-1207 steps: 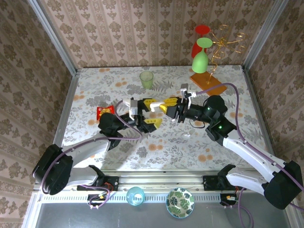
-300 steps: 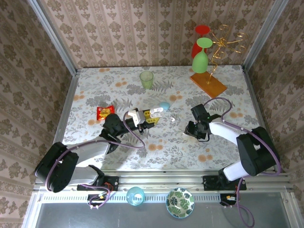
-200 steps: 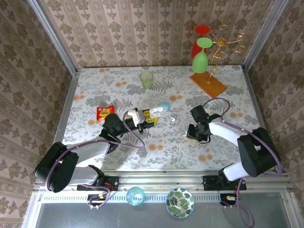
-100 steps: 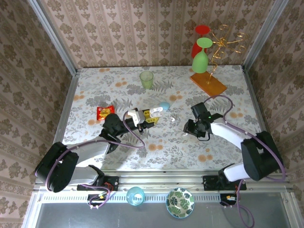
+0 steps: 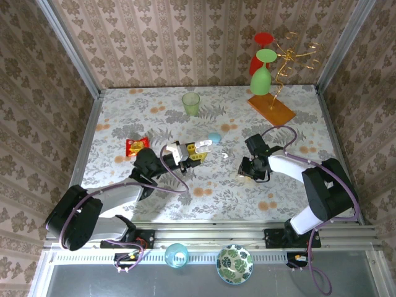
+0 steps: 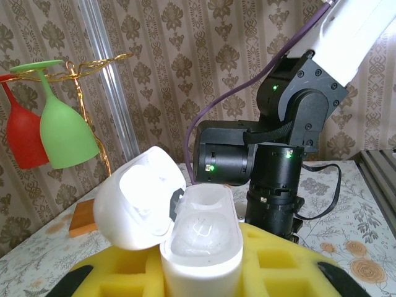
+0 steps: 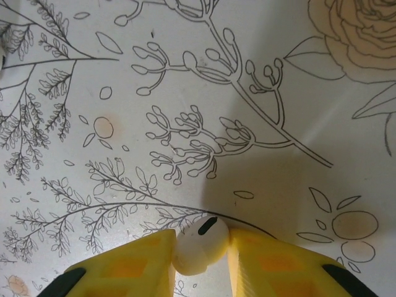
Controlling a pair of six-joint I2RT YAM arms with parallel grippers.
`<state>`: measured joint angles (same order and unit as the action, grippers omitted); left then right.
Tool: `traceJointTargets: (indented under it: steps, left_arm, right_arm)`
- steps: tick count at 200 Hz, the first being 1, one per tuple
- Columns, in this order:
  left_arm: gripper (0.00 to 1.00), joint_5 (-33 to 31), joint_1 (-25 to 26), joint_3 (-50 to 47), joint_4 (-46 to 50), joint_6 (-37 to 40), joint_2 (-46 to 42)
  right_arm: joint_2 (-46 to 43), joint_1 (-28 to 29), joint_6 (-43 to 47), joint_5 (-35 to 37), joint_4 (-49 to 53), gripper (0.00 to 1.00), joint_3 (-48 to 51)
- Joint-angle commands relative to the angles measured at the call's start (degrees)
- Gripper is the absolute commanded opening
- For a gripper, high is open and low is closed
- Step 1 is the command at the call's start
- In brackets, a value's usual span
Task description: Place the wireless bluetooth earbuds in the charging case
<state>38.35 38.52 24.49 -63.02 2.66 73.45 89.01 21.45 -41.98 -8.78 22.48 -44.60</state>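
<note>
Floral tabletop (image 5: 124, 114), earbud (image 7: 198, 241) in right tool (image 7: 201, 257) mid-table

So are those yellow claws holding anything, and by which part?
Left claw grips the open charging case by its lower body, leaving the lid free. Right claw pinches one white earbud across its sides.

We read this as a lab booth dressed like a home: damask wallpaper panels (image 5: 185, 37), metal corner posts (image 5: 69, 46), floral-print table (image 5: 216, 185), two robot arms (image 5: 117, 195) on an aluminium rail (image 5: 210, 234) at its near edge, goblets (image 5: 261, 77) on a wire rack (image 5: 291, 55) at the far right corner.
</note>
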Motion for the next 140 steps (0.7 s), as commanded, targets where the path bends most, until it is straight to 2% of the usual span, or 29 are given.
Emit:
traceJointTargets:
  steps: [1,31,89,140]
  left_arm:
    - [0.07,0.8,-0.4,-0.2,-2.4,-0.2,0.0]
    - [0.07,0.8,-0.4,-0.1,-2.1,-0.2,0.0]
    - [0.07,0.9,-0.4,0.6,-2.2,0.0,1.0]
    - [0.07,1.3,-0.5,0.9,-2.7,-0.4,1.6]
  right_arm:
    - [1.3,-0.3,1.3,0.9,-0.4,0.26,-1.6]
    - [0.7,-0.3,4.1,1.0,-0.3,0.23,-2.0]
    - [-1.9,1.2,13.3,0.4,-0.3,0.25,-2.5]
    - [0.5,5.8,22.4,1.7,6.0,0.26,-6.8]
